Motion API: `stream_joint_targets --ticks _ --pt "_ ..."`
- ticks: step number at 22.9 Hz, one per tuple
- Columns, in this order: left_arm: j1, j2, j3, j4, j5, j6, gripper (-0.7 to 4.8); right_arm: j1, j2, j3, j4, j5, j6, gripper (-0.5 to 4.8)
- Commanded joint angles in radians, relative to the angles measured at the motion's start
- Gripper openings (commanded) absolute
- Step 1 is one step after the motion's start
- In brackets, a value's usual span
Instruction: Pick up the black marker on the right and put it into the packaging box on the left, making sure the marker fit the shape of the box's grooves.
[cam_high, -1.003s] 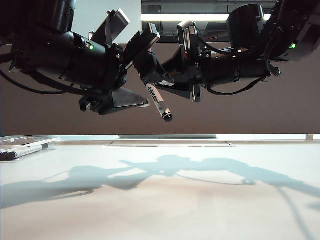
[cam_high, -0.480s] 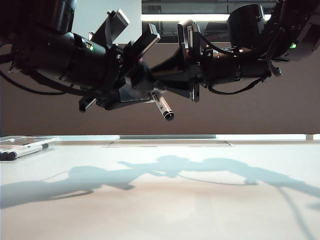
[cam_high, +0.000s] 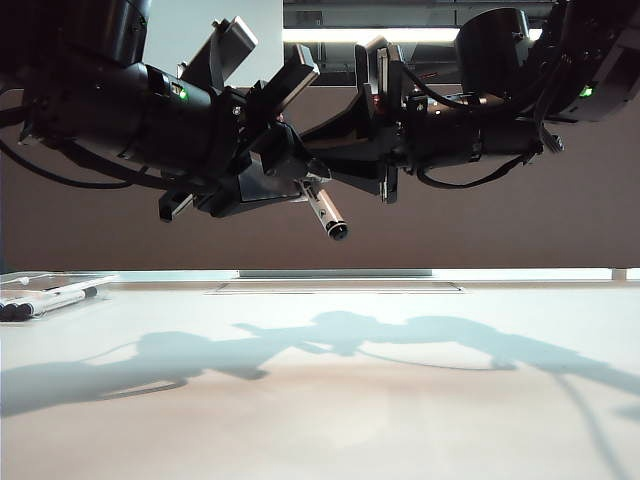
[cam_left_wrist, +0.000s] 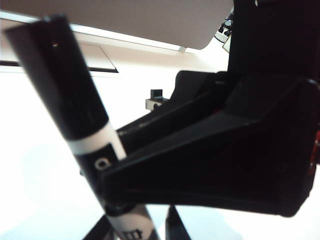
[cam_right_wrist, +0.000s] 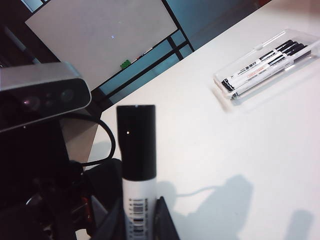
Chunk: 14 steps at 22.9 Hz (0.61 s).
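The black marker (cam_high: 322, 207) hangs high above the table, slanting down with its black end lowest. Both grippers meet at its upper part. My left gripper (cam_high: 298, 183) reaches in from the left and is shut on the white barrel (cam_left_wrist: 132, 227), whose black cap (cam_left_wrist: 60, 80) points away from the camera. My right gripper (cam_high: 320, 160) comes from the right and is shut on the barcode part of the barrel (cam_right_wrist: 136, 210). The clear packaging box (cam_high: 60, 279) lies at the table's far left edge and shows too in the right wrist view (cam_right_wrist: 226, 86), holding several markers (cam_right_wrist: 260, 62).
The white table (cam_high: 400, 400) carries only the arms' shadows below the hand-over. The right gripper's black body (cam_left_wrist: 240, 155) fills much of the left wrist view. The left arm's grey camera (cam_right_wrist: 40, 95) sits close beside the marker.
The left gripper's jaws have closed onto the marker. The marker has tipped slightly flatter. Both arms stay in place.
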Motion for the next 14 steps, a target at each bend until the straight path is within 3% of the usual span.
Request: stream_joint_targets --ticks 1,6,7,8,12,14 --pt "-0.002 -0.003 0.003 0.030 0.007 0.004 1.15 0.003 -0.006 0.003 0.016 -0.028 0.001 -0.04" --pt "-0.002 -0.003 0.003 0.029 0.007 0.004 1.14 0.004 -0.006 0.003 0.016 -0.031 0.001 -0.04" --pt "-0.002 -0.003 0.003 0.029 0.007 0.004 1.00 0.004 -0.006 0.003 0.016 -0.031 0.001 -0.04" --pt "-0.002 -0.003 0.003 0.029 0.007 0.004 0.53 0.005 -0.006 0.003 0.016 -0.031 0.001 -0.04" --pt "-0.002 -0.003 0.003 0.029 0.007 0.005 0.37 0.006 -0.006 0.003 0.016 -0.031 0.001 -0.04" --pt "-0.002 -0.003 0.003 0.029 0.007 0.004 -0.07 0.006 -0.006 0.003 0.016 -0.031 0.001 -0.04"
